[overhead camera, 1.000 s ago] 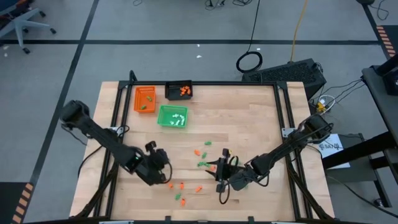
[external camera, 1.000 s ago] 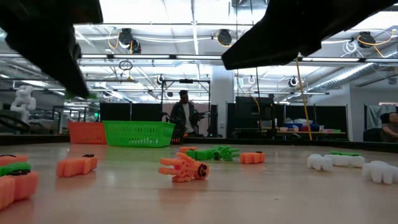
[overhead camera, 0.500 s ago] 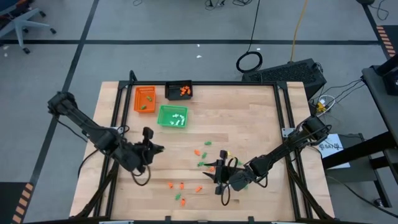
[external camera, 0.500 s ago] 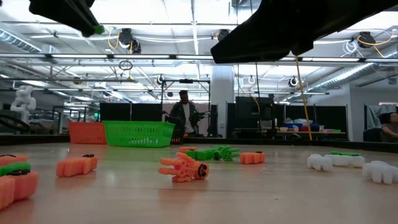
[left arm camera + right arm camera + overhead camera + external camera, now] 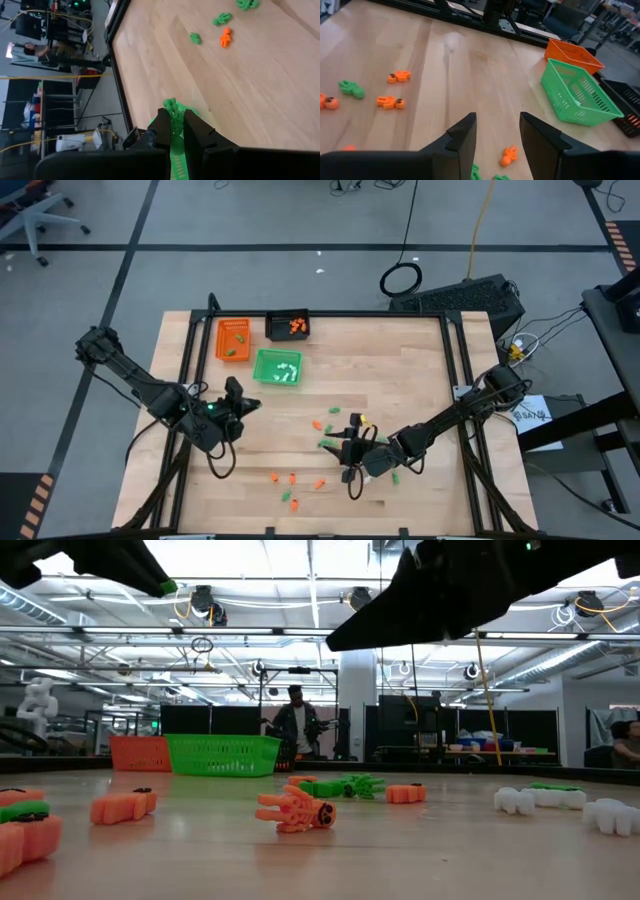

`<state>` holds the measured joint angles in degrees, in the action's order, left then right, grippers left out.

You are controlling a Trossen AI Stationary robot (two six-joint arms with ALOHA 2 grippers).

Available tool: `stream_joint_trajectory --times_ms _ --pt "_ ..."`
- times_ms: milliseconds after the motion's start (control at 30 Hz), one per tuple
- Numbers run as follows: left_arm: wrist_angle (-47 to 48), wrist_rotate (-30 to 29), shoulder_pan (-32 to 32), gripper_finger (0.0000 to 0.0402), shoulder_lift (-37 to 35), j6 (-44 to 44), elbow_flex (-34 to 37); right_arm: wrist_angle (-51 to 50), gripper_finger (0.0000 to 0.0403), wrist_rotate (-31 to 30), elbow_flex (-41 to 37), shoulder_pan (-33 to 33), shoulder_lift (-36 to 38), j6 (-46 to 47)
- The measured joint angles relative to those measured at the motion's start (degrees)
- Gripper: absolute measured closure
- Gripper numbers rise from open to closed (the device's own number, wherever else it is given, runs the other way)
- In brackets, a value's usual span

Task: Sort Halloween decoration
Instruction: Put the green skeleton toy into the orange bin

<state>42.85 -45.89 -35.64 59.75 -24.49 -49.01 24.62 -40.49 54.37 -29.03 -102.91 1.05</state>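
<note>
The left arm reaches in from the left edge of the surface (image 5: pixel 420 370), its elbow out past the frame. Its gripper (image 5: pixel 233 402) is raised above the wood, just below the green tray (image 5: pixel 258 373). In the left wrist view its fingers (image 5: pixel 161 126) are clamped on a small green piece (image 5: pixel 173 111), lifted clear of the surface. Compared with a second ago, this arm has pulled back and up from the low cluster of orange pieces (image 5: pixel 290 478) near the front edge and has swung toward the trays.

The orange tray (image 5: pixel 222 340) and the black tray (image 5: pixel 272 330) sit at the back left, the green tray just in front of them; each holds a few pieces.

The rest of the decoration lies loose mid-surface: orange and green pieces (image 5: pixel 325 424) in the middle and more toward the front edge. In the low view white pieces (image 5: pixel 520 801) lie at the right.

The right arm stretches in from the right edge, forearm low and angled toward the centre. Its gripper (image 5: pixel 352 450) hangs over the middle scatter with its fingers (image 5: pixel 462 137) spread apart and holding nothing. It has drifted slightly toward the back since a second ago.

A person (image 5: pixel 296 725) stands in the room beyond.
</note>
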Motion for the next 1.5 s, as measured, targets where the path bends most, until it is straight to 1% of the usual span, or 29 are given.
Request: stream_joint_trajectory --times_ms 167,300,633,733,933,1100,1233,1367,1500 --pt "-0.2 0.0 0.0 0.0386 0.0 0.9 0.0 0.0 0.0266 0.0 0.0 0.6 0.0 -2.2" --pt "-0.3 0.0 0.0 0.0378 0.0 1.9 0.0 0.0 0.0266 0.0 0.0 0.6 0.0 -2.6" --pt "-0.3 -0.2 0.0 0.0371 0.0 13.8 0.0 0.0 0.0266 0.0 0.0 0.6 0.0 -1.1" --pt "-0.3 -0.2 0.0 0.037 0.0 19.5 0.0 0.0 0.0266 0.0 0.0 0.6 0.0 -0.9" --pt "-0.3 -0.2 0.0 0.037 0.0 35.6 0.0 0.0 0.0266 0.0 0.0 0.6 0.0 -0.2" --pt "-0.3 -0.4 0.0 0.037 0.0 46.3 0.0 0.8 0.0266 0.0 0.0 0.6 0.0 -0.7" --pt "-0.3 -3.8 0.0 0.037 0.0 52.2 0.0 0.9 0.0266 0.0 0.0 0.7 0.0 -0.9" --pt "-0.3 -7.6 0.0 0.0369 0.0 52.1 0.0 0.1 0.0266 0.0 0.0 0.7 0.0 -0.9" --pt "-0.3 -12.9 0.0 0.0369 0.0 45.8 0.0 -0.6 0.0266 0.0 0.0 -0.6 0.2 -4.1"
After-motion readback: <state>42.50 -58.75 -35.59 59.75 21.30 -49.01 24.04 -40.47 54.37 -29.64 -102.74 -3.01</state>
